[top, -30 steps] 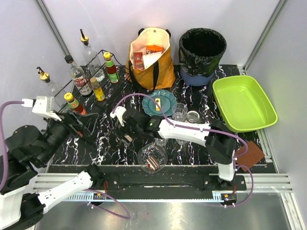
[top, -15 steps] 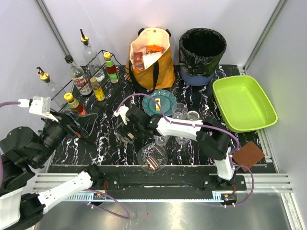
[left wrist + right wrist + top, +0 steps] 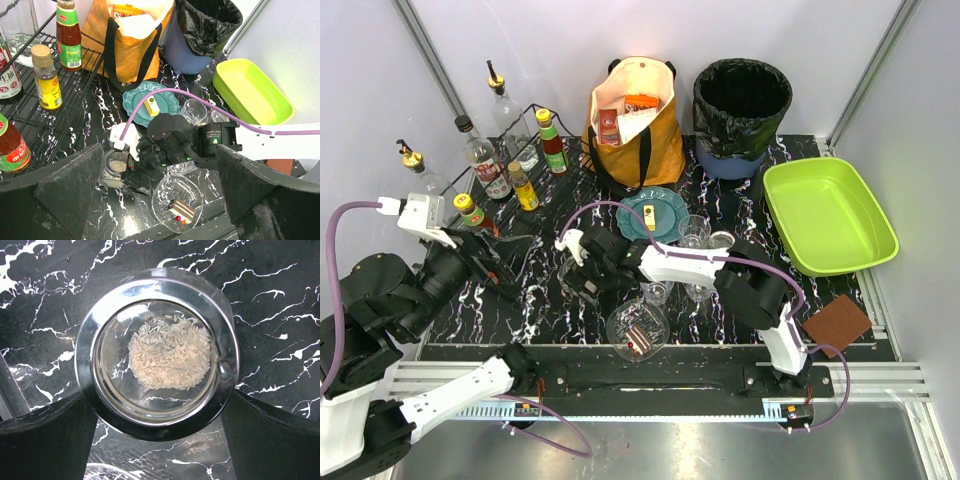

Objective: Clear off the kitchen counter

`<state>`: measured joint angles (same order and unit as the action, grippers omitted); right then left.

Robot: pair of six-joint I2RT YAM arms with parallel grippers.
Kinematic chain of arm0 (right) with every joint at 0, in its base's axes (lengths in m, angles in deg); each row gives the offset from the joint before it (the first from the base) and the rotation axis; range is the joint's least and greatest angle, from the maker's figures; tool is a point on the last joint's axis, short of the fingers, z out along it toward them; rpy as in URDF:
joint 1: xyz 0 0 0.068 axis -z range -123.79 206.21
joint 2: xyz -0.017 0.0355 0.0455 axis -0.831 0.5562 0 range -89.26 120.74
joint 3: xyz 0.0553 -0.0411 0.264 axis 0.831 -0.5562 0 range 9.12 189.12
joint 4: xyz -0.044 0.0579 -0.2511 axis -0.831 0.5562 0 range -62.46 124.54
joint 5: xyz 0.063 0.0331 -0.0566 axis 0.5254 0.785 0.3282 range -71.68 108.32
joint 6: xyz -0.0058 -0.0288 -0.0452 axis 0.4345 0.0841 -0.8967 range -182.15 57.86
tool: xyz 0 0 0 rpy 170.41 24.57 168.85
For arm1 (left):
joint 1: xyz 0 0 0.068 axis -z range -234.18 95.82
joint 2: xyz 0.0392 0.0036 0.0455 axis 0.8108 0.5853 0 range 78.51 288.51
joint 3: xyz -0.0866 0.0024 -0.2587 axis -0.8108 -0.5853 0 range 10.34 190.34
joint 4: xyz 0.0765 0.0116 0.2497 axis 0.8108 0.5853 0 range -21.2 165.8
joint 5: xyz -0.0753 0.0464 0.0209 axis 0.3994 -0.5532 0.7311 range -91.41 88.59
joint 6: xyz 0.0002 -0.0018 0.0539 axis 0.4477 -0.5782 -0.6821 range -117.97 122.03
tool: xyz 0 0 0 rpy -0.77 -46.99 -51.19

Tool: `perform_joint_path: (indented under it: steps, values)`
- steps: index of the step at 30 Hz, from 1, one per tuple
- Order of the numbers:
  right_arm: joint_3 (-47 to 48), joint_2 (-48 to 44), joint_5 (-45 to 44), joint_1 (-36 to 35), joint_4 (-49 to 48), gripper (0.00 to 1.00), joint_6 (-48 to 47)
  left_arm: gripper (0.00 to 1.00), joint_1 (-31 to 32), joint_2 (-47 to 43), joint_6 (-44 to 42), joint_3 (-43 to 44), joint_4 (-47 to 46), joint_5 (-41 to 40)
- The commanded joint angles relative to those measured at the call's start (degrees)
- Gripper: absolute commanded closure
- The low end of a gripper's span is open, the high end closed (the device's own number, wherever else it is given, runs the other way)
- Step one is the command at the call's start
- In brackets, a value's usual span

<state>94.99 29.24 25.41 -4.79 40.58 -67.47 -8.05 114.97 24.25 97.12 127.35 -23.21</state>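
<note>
The kitchen counter is black with white veins. A glass jar with a little rice stands on it left of centre. My right gripper hangs over that jar, open. In the right wrist view the jar fills the middle, with one dark finger on each side of it at the bottom of the picture. My left gripper is open and empty, high over the counter's left part. Its wrist view looks down on the jar and the right arm.
A clear plastic bowl with a cake slice sits at the near edge. Behind are a teal plate, two glasses, a brown sponge, a lime-green tray, a black bin, an orange bag and a bottle rack.
My right arm has swung its elbow to the left and the gripper has settled over the rice jar. The left arm has shifted slightly. Both stay open.
</note>
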Motion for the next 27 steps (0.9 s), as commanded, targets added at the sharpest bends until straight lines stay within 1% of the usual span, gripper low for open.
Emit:
perform_joint_path:
  steps: [1, 4, 5, 7, 10, 15, 18, 24, 25, 27]
  values:
    - [3.7, 0.6, 1.62, -0.18, -0.64, 0.0, 4.96, 0.01, 0.01, 0.8, -1.21, 0.67, -2.38, 0.54]
    - [3.35, 0.16, -2.87, -1.41, -0.82, 0.01, 13.04, 0.01, 0.01, 0.62, -0.95, 0.23, -2.38, -0.08]
    - [3.08, -0.02, -3.48, -1.76, -1.17, 0.01, 16.28, 0.01, -0.07, 0.71, -0.86, 0.14, -2.38, -0.26]
    - [1.68, -0.89, -2.79, -2.46, -2.39, 0.0, 18.32, 0.01, 0.01, 0.71, -1.12, -0.12, -2.47, -0.7]
    - [-0.17, -2.13, -5.42, -3.26, -3.98, 0.0, 16.76, 0.01, -0.07, 1.06, -1.47, -0.03, -2.56, -0.96]
    - [0.01, -1.08, -10.42, -3.26, -3.54, 0.0, 8.24, 0.01, 0.01, 1.68, -2.18, -0.47, -2.64, -0.87]
    - [-0.87, -0.29, -11.92, -3.26, -5.21, 0.0, 5.68, 0.01, 0.01, 1.76, -2.18, -0.74, -2.56, -0.96]
    - [-5.96, -1.6, -10.44, -3.26, -12.5, 0.0, 5.67, 0.01, 0.01, 1.5, -2.09, -1.35, -2.56, -1.22]
    - [-7.02, -2.04, -9.91, -3.26, -15.73, 0.0, 5.67, 0.01, 0.01, 1.33, -2.09, -1.27, -2.64, -1.23]
    - [-8.43, -2.65, -9.38, -3.26, -18.21, 0.0, 5.59, 0.01, -0.07, 1.41, -2.09, -1.27, -2.47, -1.22]
